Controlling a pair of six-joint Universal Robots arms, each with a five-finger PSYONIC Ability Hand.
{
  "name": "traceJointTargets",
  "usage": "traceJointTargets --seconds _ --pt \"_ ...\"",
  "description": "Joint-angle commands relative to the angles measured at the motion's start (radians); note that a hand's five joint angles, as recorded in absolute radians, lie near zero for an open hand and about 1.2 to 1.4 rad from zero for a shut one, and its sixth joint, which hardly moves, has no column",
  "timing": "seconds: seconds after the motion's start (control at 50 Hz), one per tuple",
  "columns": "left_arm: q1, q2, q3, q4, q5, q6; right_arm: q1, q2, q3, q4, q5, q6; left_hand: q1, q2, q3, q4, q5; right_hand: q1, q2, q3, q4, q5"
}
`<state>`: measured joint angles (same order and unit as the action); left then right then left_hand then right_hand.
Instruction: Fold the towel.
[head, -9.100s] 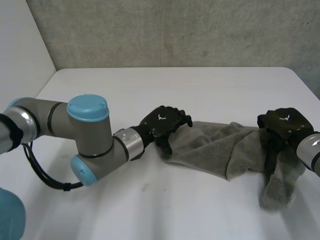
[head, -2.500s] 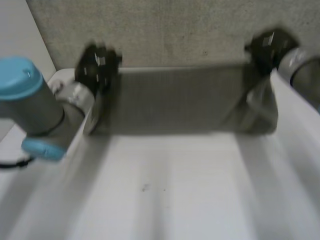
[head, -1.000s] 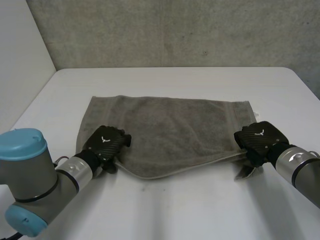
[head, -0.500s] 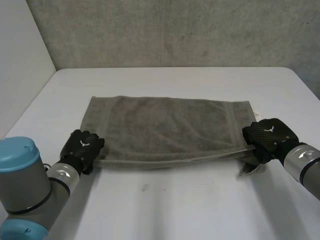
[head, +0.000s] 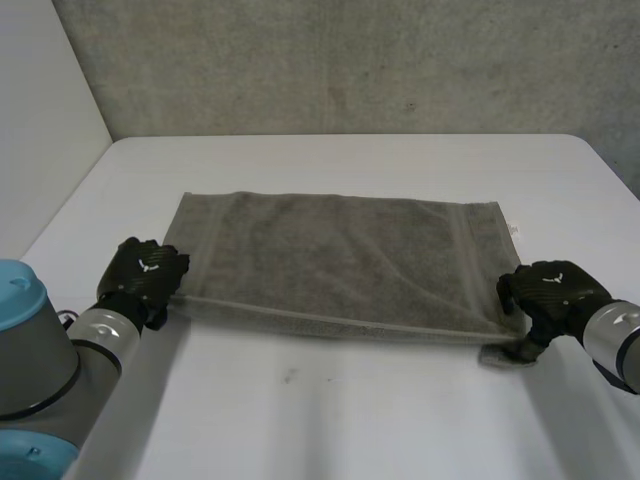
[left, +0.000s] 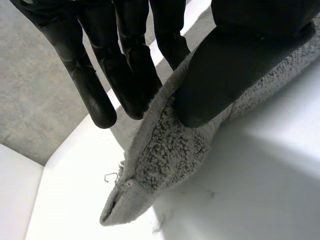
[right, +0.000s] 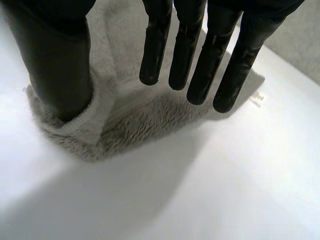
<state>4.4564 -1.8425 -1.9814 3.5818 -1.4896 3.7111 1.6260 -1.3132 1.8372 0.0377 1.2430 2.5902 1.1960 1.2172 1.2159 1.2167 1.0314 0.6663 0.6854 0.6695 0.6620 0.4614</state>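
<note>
A grey towel (head: 340, 255) lies spread flat across the middle of the white table (head: 350, 420), long side left to right. My left hand (head: 145, 275) is at its near left corner. In the left wrist view the thumb (left: 235, 65) and fingers (left: 135, 75) pinch the towel's edge (left: 165, 150) between them. My right hand (head: 550, 290) is at the near right corner, which is slightly rumpled. There the fingers (right: 200, 60) hang straight above the towel (right: 135, 125), and the thumb (right: 55, 60) rests on the bunched corner.
A concrete wall (head: 350, 60) runs behind the table's far edge, and a white wall (head: 40, 120) stands at the left. A small white label (head: 514, 229) sticks out at the towel's far right corner. Bare table lies in front of the towel.
Both hands have moved outward, pulling the near edge straight so the towel lies flat. The left hand has closed on its corner. The right hand's fingers have straightened off the cloth.
</note>
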Motion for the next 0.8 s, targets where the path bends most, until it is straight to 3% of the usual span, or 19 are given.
traceJointTargets --seconds 0.02,0.1,0.12,0.14,0.16,0.18,0.26,0.4,0.5,0.58,0.7,0.8 --pt "0.012 0.026 0.0 0.0 0.0 -0.002 -0.038 -0.001 0.022 0.016 -0.002 0.017 0.2 0.179 0.18 0.18 0.19 -0.053 -0.072 -0.056 -0.049 -0.023" --pt "0.021 0.031 0.001 0.0 0.0 -0.002 -0.051 -0.004 0.033 0.014 -0.005 0.057 0.2 0.179 0.18 0.18 0.19 -0.012 -0.031 -0.015 -0.007 0.019" --pt "0.024 0.032 0.001 0.0 0.0 -0.003 -0.052 -0.004 0.036 0.013 -0.01 0.08 0.2 0.179 0.18 0.18 0.19 0.105 0.085 0.101 0.109 0.135" --pt "0.026 0.032 0.001 -0.003 0.0 -0.003 -0.057 -0.004 0.039 0.007 -0.016 0.106 0.2 0.179 0.18 0.18 0.19 0.37 0.351 0.367 0.374 0.401" --pt "0.026 0.032 0.001 -0.003 0.0 -0.003 -0.057 -0.004 0.039 0.007 -0.016 0.107 0.2 0.179 0.18 0.18 0.19 0.373 0.354 0.37 0.377 0.403" --pt "0.026 0.032 0.0 -0.004 0.0 -0.002 -0.064 -0.011 0.04 0.007 -0.031 0.129 0.2 0.179 0.18 0.18 0.19 0.726 0.707 0.723 0.731 0.757" --pt "0.023 0.048 0.001 -0.009 0.0 -0.002 -0.077 -0.024 0.02 0.007 -0.071 0.151 0.2 0.179 0.18 0.18 0.19 0.73 0.711 0.727 0.734 0.76" --pt "0.009 0.26 0.045 -0.084 0.012 0.003 -0.074 -0.285 -0.129 0.036 -0.074 0.145 0.2 0.179 0.18 0.18 0.19 0.73 0.711 0.727 0.734 0.76" --pt "0.009 0.42 0.136 -0.2 0.025 0.004 -0.08 -0.415 -0.333 0.192 -0.088 0.142 0.2 0.179 0.18 0.18 0.19 0.73 0.711 0.727 0.734 0.76" --pt "0.018 0.483 0.264 -0.354 0.044 0.004 -0.08 -0.385 -0.572 0.406 -0.093 0.096 0.2 0.179 0.18 0.18 0.19 0.73 0.711 0.727 0.734 0.76" --pt "0.026 0.477 0.369 -0.483 0.081 0.004 -0.075 -0.284 -0.728 0.619 -0.093 -0.048 0.2 0.179 0.18 0.18 0.19 0.73 0.711 0.727 0.734 0.76" --pt "0.027 0.312 0.44 -0.52 0.095 0.019 -0.072 -0.129 -0.786 0.751 -0.074 -0.205 0.2 0.179 0.18 0.18 0.19 0.73 0.711 0.727 0.734 0.76"
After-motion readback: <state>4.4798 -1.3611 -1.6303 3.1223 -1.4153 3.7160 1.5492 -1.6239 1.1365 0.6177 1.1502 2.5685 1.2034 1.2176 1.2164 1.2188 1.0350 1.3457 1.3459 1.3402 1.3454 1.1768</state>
